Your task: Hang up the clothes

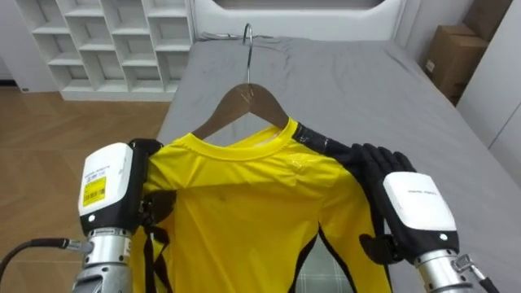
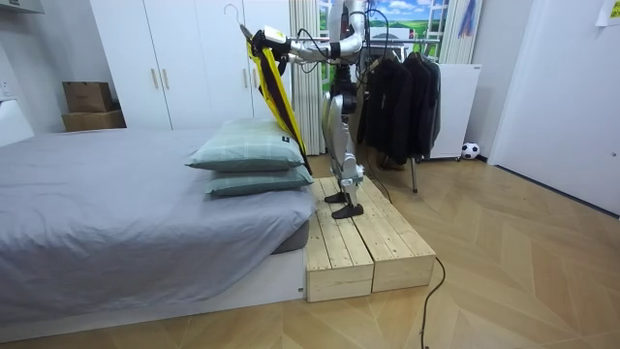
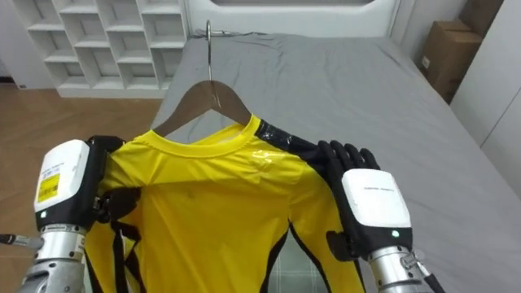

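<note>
A yellow long-sleeved shirt (image 1: 244,195) with black trim hangs on a wooden hanger (image 1: 244,102), and its metal hook (image 1: 248,37) points up. I hold it up in front of me over the grey bed (image 1: 350,89). My left hand (image 1: 110,183) grips the shirt's left shoulder, with the thumb pressed onto the yellow cloth. At the black right shoulder my right hand (image 1: 415,203) is open, with its fingers resting against the cloth. In the room view the shirt (image 2: 276,87) hangs at chest height between both raised arms.
I stand on a wooden platform (image 2: 358,242) at the foot of the bed, beside two green pillows (image 2: 247,155). A rack of dark clothes (image 2: 397,97) is behind me. A white cube shelf (image 1: 106,41) and a cardboard box (image 1: 456,57) lie beyond the bed.
</note>
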